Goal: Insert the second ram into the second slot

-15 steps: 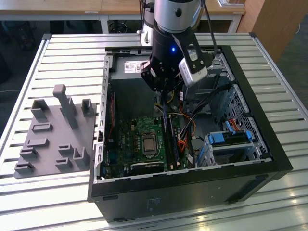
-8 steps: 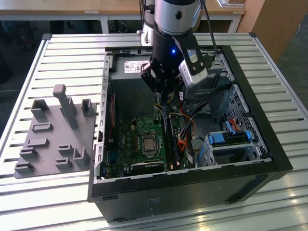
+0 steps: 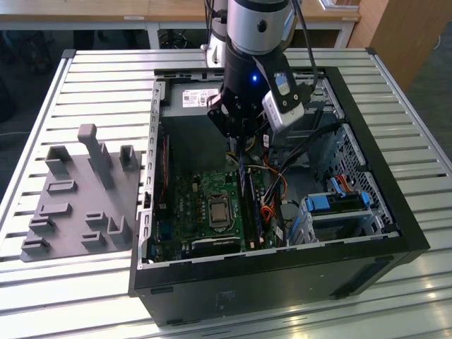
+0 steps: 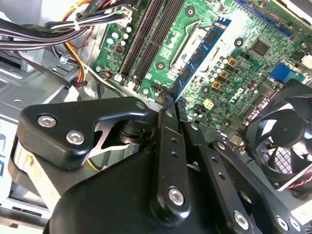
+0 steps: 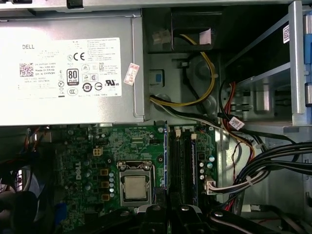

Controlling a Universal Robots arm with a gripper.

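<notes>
Though edge-on elsewhere, ram (image 4: pixel 200 54) perhaps between jaws.

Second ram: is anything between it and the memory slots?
Nothing visible does. The gripper holds the second ram just beside the bare memory slots; the cable bundle lies off to their far side.

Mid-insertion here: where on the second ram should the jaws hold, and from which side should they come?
Take the second ram by its upper long edge, jaws closing on the two flat faces, coming straight down from above the motherboard. It stands on edge, lower edge toward the slots, so only the top is free. The gripper holds it so.
</notes>
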